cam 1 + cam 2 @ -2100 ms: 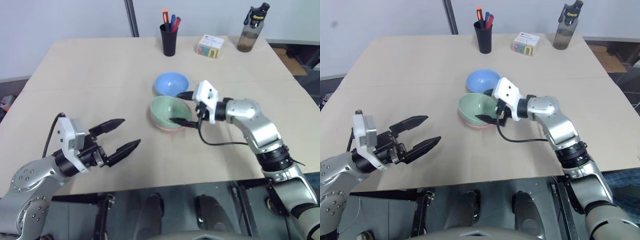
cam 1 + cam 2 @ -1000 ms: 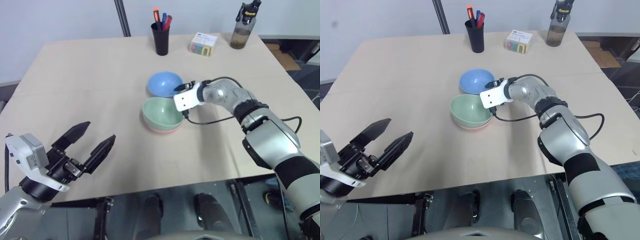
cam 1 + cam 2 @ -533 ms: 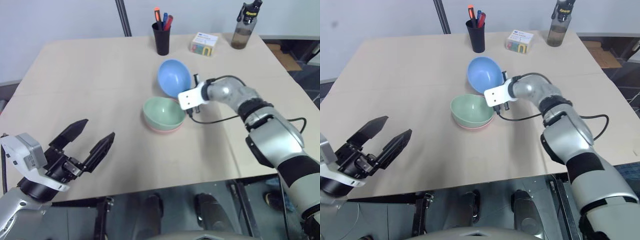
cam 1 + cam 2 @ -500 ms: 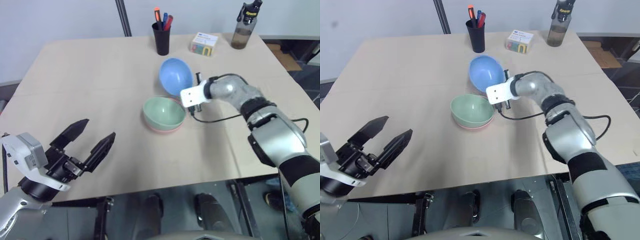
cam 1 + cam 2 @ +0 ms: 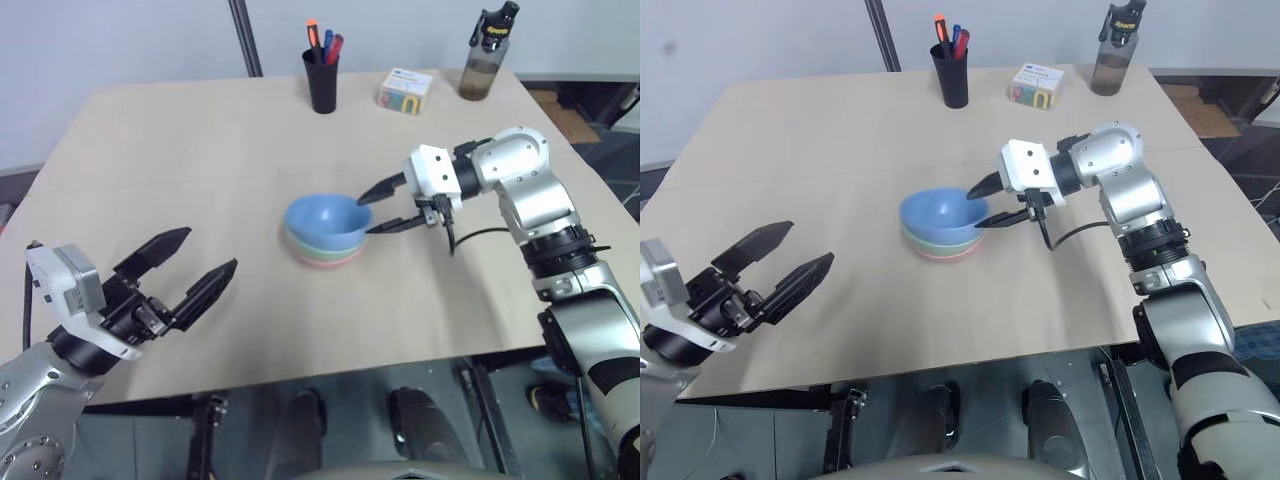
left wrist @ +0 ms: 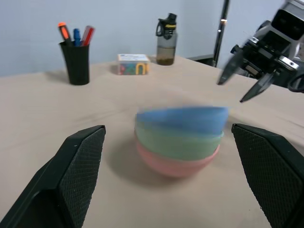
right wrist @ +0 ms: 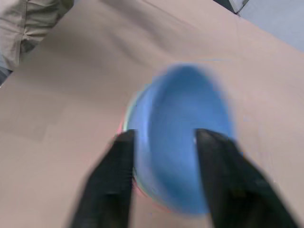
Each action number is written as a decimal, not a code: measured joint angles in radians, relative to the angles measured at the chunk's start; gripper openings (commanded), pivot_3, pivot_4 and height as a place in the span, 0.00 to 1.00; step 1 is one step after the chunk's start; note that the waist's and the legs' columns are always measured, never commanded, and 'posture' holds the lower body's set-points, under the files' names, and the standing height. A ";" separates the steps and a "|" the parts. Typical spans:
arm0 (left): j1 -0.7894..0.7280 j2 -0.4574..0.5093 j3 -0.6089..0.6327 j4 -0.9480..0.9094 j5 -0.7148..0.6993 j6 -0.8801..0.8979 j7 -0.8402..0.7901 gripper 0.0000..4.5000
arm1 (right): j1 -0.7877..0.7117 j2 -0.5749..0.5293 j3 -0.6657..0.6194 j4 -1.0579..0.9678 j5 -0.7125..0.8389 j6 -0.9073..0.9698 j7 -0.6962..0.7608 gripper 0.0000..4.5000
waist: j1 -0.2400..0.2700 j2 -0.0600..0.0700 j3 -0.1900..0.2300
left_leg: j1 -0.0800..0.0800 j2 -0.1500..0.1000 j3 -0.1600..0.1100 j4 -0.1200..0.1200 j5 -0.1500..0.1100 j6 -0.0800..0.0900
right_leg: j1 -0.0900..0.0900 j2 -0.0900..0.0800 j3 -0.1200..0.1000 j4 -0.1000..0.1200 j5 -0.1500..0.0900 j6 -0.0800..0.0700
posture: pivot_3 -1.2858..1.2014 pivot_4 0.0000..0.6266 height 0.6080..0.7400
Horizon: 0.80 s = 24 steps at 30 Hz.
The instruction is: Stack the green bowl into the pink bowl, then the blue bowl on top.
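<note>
Your right gripper (image 5: 384, 208): fingers spread, empty, just right of the blue bowl (image 5: 325, 220); your left gripper (image 5: 196, 280): wide open, empty, well left of it.

Office: desk (image 5: 200, 160), pen cup (image 5: 322, 82)

pale wall (image 5: 120, 40), beige table (image 5: 180, 160), metal pole (image 5: 243, 35)

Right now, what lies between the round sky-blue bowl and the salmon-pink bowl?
The mint-green bowl, nested between the blue bowl above and the pink bowl below, in the left wrist view.
</note>
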 measured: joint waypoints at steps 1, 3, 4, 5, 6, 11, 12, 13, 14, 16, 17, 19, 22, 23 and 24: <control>-0.001 0.003 -0.002 0.003 0.001 0.002 -0.005 1.00 | 0.004 0.003 0.001 0.000 -0.004 0.000 -0.014 0.83 | 0.000 0.000 0.000 | 0.000 0.000 0.000 0.000 0.000 0.000 | 0.000 0.000 0.000 0.000 0.000 0.000 | 0.52 0.24 1.00; 0.001 0.020 -0.006 0.003 -0.006 0.021 -0.013 1.00 | 0.026 0.010 -0.006 -0.004 -0.017 0.004 -0.092 0.98 | 0.001 0.000 0.000 | -0.001 0.000 0.001 0.000 0.000 0.000 | -0.001 0.000 0.001 -0.001 0.002 -0.003 | 0.52 0.24 1.00; 0.005 0.025 -0.006 0.003 -0.011 0.029 -0.014 1.00 | 0.042 0.010 -0.013 -0.008 -0.016 0.017 -0.118 0.98 | 0.001 0.000 0.000 | -0.002 0.000 0.001 0.000 0.000 0.000 | -0.001 0.000 0.001 -0.001 0.002 -0.003 | 0.52 0.24 1.00; 0.008 0.029 -0.008 0.003 -0.008 0.034 -0.014 1.00 | 0.059 0.008 -0.027 -0.021 -0.012 0.035 -0.139 0.98 | 0.004 0.000 0.000 | -0.004 0.000 0.001 0.000 0.000 0.000 | -0.002 0.000 0.001 -0.002 0.002 -0.003 | 0.52 0.24 1.00; 0.015 0.035 -0.013 0.002 0.006 0.036 -0.018 1.00 | 0.088 0.002 -0.050 -0.054 0.001 0.069 -0.169 0.98 | 0.008 0.000 0.000 | -0.006 0.000 0.000 0.000 0.000 0.000 | -0.004 0.000 0.000 -0.002 0.002 -0.003 | 0.52 0.24 1.00; 0.034 0.047 -0.021 0.001 0.009 0.041 -0.088 1.00 | 0.258 -0.108 -0.119 -0.202 0.043 0.216 -0.232 0.98 | 0.029 -0.001 0.000 | -0.009 -0.001 0.001 0.000 0.000 0.000 | -0.006 -0.001 0.000 -0.003 0.002 -0.003 | 0.52 0.24 1.00; 0.038 0.051 -0.019 0.002 0.002 0.042 -0.103 1.00 | 0.314 -0.129 -0.139 -0.242 0.070 0.257 -0.237 0.98 | 0.030 -0.001 -0.001 | -0.008 0.000 0.000 0.000 0.000 0.000 | -0.006 -0.001 0.000 -0.003 0.002 -0.003 | 0.52 0.24 1.00; 0.037 0.056 -0.020 0.004 0.000 0.045 -0.116 1.00 | 0.362 -0.142 -0.162 -0.272 0.092 0.292 -0.245 0.98 | 0.030 -0.001 -0.001 | -0.009 0.000 0.000 0.000 0.000 0.000 | -0.006 -0.001 0.000 -0.003 0.002 -0.003 | 0.52 0.24 1.00; 0.037 0.059 -0.021 0.005 0.000 0.046 -0.128 1.00 | 0.412 -0.155 -0.186 -0.300 0.117 0.324 -0.257 0.98 | 0.031 -0.001 -0.001 | -0.009 0.000 0.001 0.000 0.000 0.000 | -0.006 -0.001 0.000 -0.003 0.002 -0.003 | 0.52 0.24 1.00; 0.040 0.060 -0.021 0.012 0.001 0.046 -0.147 1.00 | 0.490 -0.183 -0.233 -0.337 0.157 0.375 -0.277 0.98 | 0.028 -0.001 0.000 | -0.008 0.000 0.002 0.001 0.000 0.000 | -0.006 -0.001 0.001 -0.003 0.001 -0.001 | 0.52 0.24 1.00; 0.041 0.061 -0.022 0.020 0.004 0.046 -0.160 1.00 | 0.538 -0.210 -0.267 -0.372 0.176 0.396 -0.287 0.98 | 0.027 -0.001 0.000 | -0.008 0.000 0.002 0.001 0.000 0.000 | -0.006 -0.001 0.002 -0.003 0.000 0.001 | 0.52 0.24 1.00; 0.047 0.060 -0.015 0.038 0.019 0.041 -0.172 1.00 | 0.629 -0.267 -0.331 -0.434 0.202 0.417 -0.301 0.98 | 0.028 -0.001 -0.001 | -0.008 0.000 0.002 0.001 0.000 0.000 | -0.006 -0.001 0.002 -0.003 0.000 0.001 | 0.52 0.24 1.00; 0.076 0.057 -0.010 0.065 0.079 0.037 -0.158 1.00 | 0.760 -0.334 -0.459 -0.528 0.261 0.490 -0.330 0.98 | 0.026 -0.001 -0.001 | -0.008 0.000 0.002 0.001 0.000 0.000 | -0.006 -0.001 0.002 -0.003 0.000 0.001 | 0.52 0.24 1.00; 0.084 0.056 -0.010 0.073 0.094 0.039 -0.155 1.00 | 0.799 -0.355 -0.508 -0.563 0.285 0.512 -0.342 0.98 | 0.025 -0.001 -0.001 | -0.008 0.000 0.003 0.001 0.000 0.000 | -0.006 -0.001 0.003 -0.003 0.000 0.001 | 0.52 0.24 1.00; 0.089 0.056 -0.007 0.074 0.103 0.039 -0.154 1.00 | 0.824 -0.370 -0.542 -0.587 0.299 0.526 -0.349 0.98 | 0.024 -0.001 -0.001 | -0.007 0.000 0.003 0.002 0.000 0.000 | -0.006 -0.001 0.003 -0.003 0.000 0.001 | 0.52 0.24 1.00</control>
